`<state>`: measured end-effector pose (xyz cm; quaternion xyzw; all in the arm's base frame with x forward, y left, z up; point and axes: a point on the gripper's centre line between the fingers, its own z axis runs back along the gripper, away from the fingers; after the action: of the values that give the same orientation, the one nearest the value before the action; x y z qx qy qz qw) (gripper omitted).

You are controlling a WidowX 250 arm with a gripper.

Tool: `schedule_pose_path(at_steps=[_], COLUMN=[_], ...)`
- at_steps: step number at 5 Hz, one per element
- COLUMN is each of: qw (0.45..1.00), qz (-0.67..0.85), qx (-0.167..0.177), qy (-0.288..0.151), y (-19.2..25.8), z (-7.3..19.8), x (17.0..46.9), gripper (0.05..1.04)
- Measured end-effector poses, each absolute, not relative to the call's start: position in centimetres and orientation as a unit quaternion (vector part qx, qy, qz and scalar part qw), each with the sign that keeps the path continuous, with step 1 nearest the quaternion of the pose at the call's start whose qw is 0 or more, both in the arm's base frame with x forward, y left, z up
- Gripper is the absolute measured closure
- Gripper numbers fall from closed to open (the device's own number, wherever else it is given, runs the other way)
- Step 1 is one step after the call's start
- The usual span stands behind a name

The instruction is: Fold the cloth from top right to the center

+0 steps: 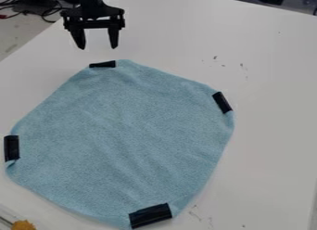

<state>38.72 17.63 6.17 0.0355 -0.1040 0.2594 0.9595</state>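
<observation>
Black two-finger hand (98,47) spread, nothing in it; light blue fabric cloth (123,131) flat on the white bench (272,71) just in front of it. Nearest the hand is the wrong black corner strip (103,64), so it might grab that; at the farther top-right black strip (221,103), thin flat fabric could slip its pinch.
</observation>
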Motion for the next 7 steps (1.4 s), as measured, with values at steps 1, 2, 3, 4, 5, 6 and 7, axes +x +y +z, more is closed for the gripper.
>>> schedule_pose_path(at_steps=[1, 2, 3, 4, 5, 6, 7], qw=[0.962, 0.967, 0.972, 0.972, 0.971, 0.966, 0.963], qz=[0.259, 0.242, 0.221, 0.221, 0.226, 0.25, 0.262], qx=[0.032, 0.036, 0.044, 0.049, 0.02, 0.0, -0.019], qy=[-0.082, -0.066, -0.07, -0.058, -0.079, -0.07, -0.06], y=[17.4, 16.7, 14.0, 9.8, 5.0, 1.1, -1.6], z=[4.5, 3.9, 4.5, 5.6, 5.9, 5.2, 4.8], x=[38.4, 39.0, 40.4, 41.3, 41.0, 40.4, 40.4], gripper=[0.083, 0.083, 0.083, 0.083, 0.083, 0.083, 0.083])
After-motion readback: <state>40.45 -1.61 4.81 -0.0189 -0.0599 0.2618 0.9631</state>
